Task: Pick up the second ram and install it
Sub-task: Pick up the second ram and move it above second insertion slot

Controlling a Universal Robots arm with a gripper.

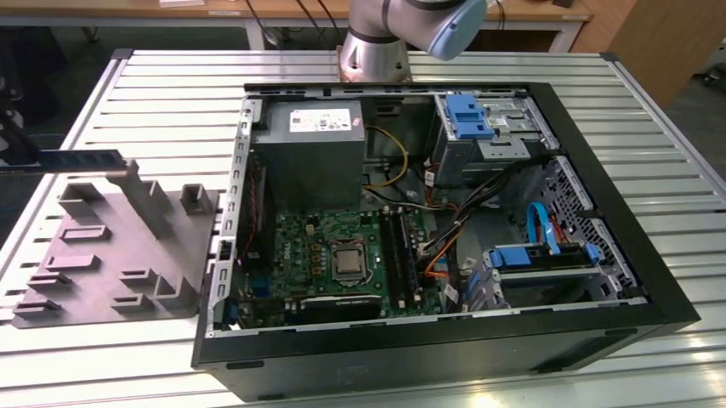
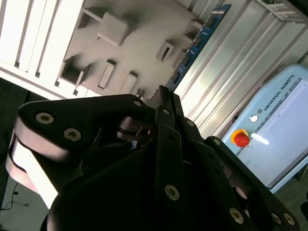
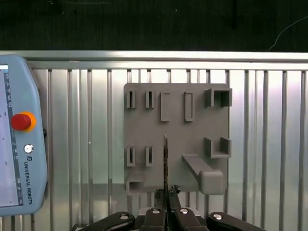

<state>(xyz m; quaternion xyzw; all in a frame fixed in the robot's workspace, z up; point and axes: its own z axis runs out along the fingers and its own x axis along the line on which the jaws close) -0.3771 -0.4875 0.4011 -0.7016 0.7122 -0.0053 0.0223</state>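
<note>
One thin stick, the second ram (image 1: 74, 160), is held in the end effector (image 3: 166, 195), whose black fingers (image 3: 155, 214) are closed tight around the middle of it. In the exterior view the stick lies flat and level high on the exterior view's left, over the far edge of the gray tray (image 1: 114, 255). One end of it comes close to a tall post on the tray, and I cannot tell if they touch. In the second wrist view the ram (image 2: 195, 45) shows as a long blue board with black chips, poking out from the fingers over the tray (image 2: 134, 29) and the silver ribbed worktop (image 2: 231, 67). In the first wrist view it (image 3: 165, 159) is seen edge-on as a dark thin line in front of the tray (image 3: 139, 130). A light blue control pad (image 3: 19, 163) with a red button (image 3: 21, 121) lies on the worktop beside the tray. The open computer case (image 1: 454, 348) sits in the middle of the exterior view, just beside the tray. Inside it are a green board (image 1: 318, 246), long black slots (image 1: 397, 255), a gray power box (image 1: 312, 153) and blue clips (image 1: 467, 115). The arm's base (image 1: 380, 42) stands behind the case.
</note>
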